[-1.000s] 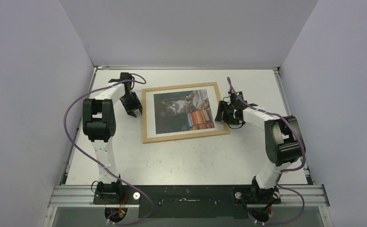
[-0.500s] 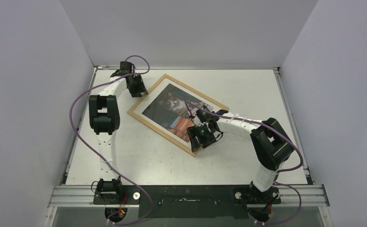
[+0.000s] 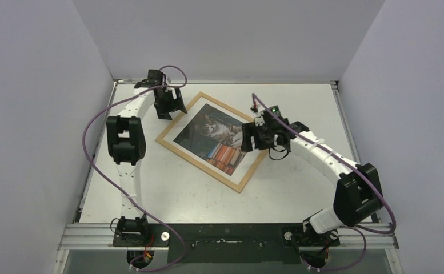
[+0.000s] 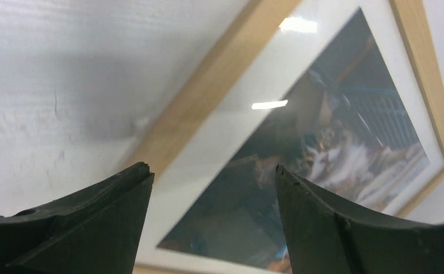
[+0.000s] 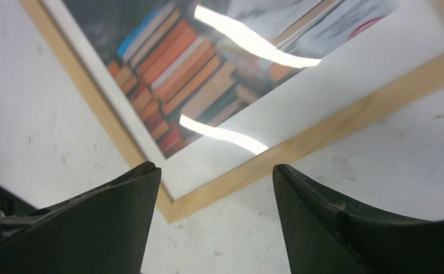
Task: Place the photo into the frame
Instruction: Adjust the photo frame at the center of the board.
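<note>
**Clerk:** Where does the task's item lie?

**Inspector:** The photo (image 3: 216, 140) sits inside the frame (image 3: 199, 162), print side up, with a white border on all sides. The frame lies flat on the bench (image 3: 311, 100), turned corner-on to the arms. Glare streaks suggest glazing (image 5: 231, 134) over the print.

**Clerk:** And the arms?

**Inspector:** The left gripper (image 4: 212, 169) hangs over the frame's far-left edge, jaws spread, nothing between them. The right gripper (image 5: 216, 166) hangs over a corner on the book side of the print, jaws likewise spread and empty. I cannot tell whether either fingertip touches the wood.

**Clerk:** What step is in hand?

**Inspector:** In my judgement the turning of the frame is done and what remains is release and withdrawal. To do it well, hold both jaws wide and lift straight up before swinging away. That way no fingertip drags over the glazing or nudges the wood. A sideways exit risks pushing the frame across the bench.

**Clerk:** Any markings?

**Inspector:** No brand or label is visible. The printed book spines are too blurred to read.
</note>
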